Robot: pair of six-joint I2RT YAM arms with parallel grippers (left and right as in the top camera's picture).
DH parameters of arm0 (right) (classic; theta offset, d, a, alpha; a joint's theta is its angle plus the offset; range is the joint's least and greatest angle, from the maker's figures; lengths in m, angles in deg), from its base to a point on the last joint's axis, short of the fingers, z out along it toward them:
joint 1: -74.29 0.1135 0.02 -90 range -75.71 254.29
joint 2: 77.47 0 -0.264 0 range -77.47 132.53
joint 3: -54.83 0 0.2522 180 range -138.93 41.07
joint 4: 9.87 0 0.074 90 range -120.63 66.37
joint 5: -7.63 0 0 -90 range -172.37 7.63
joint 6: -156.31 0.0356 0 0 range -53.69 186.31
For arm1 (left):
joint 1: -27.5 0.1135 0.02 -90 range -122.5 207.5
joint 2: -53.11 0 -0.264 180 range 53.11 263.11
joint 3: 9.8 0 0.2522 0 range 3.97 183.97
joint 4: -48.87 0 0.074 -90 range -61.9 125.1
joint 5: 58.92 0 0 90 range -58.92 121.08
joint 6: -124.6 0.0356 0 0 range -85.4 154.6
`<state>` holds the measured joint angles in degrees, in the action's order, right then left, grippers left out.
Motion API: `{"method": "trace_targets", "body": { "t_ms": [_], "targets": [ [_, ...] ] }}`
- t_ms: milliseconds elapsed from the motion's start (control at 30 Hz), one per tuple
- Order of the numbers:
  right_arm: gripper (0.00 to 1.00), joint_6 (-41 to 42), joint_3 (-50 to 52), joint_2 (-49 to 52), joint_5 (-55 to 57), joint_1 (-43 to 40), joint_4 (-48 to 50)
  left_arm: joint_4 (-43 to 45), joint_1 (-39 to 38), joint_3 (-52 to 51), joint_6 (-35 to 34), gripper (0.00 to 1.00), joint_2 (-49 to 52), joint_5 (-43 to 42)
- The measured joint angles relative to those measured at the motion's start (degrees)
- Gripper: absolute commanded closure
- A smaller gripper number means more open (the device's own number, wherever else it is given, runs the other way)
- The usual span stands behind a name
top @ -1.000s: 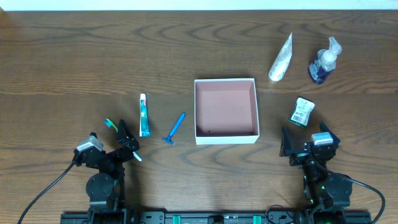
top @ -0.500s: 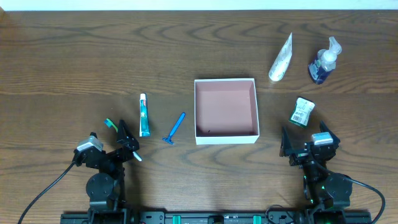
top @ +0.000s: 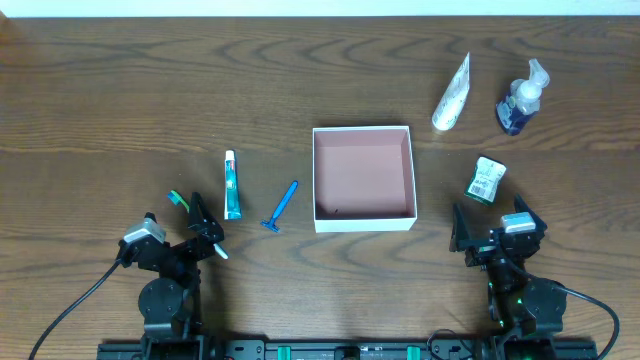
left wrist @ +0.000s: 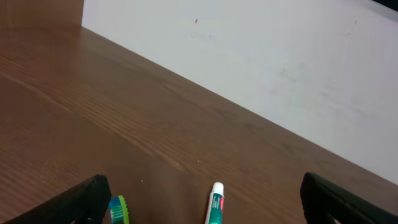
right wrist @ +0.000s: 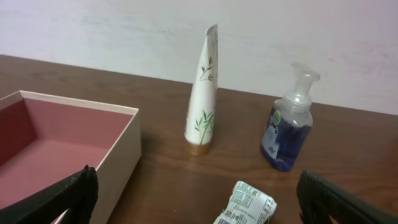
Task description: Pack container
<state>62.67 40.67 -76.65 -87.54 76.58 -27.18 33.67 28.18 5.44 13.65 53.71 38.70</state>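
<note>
The container [top: 365, 223], a shallow square box with white walls and a pink inside, stands empty at mid-table; its near wall [right wrist: 122, 155] also shows in the right wrist view. My left gripper [top: 204, 226] rests open near the front edge, its jaws [left wrist: 205, 198] wide apart with a toothpaste tube [left wrist: 216, 209] and a green toothbrush [left wrist: 119, 210] lying ahead on the table. My right gripper [top: 488, 224] is open too, its jaws [right wrist: 202, 199] spread with a green-and-white packet [right wrist: 246, 205] just ahead. Neither gripper holds anything.
Left of the box lie the toothpaste [top: 231, 186], a blue razor [top: 282, 206] and the toothbrush [top: 179, 199]. To its right are the packet [top: 485, 181], a white tube [top: 452, 93] and a blue soap bottle [top: 521, 98]. A white wall borders the table's far edge.
</note>
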Motion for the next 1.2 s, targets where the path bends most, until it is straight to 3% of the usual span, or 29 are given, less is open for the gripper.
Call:
{"method": "trace_targets", "body": {
  "t_ms": [633,800,933,1200],
  "targets": [
    [0.01,-2.56,0.0,0.02,1.46,0.0,1.29,0.0,0.0,0.0,0.0,0.02,0.0,0.02],
    [0.01,4.11,0.0,-0.13,-8.9,0.0,9.05,0.0,0.0,0.0,0.02,0.02,0.0,0.02],
    [0.01,11.41,0.0,-0.13,-14.69,0.0,11.13,0.0,0.0,0.0,0.02,0.02,0.0,0.0],
    [0.01,16.9,-2.51,1.95,-19.37,0.0,11.32,-0.02,0.0,0.0,0.02,0.02,0.0,0.02]
  ]
}}
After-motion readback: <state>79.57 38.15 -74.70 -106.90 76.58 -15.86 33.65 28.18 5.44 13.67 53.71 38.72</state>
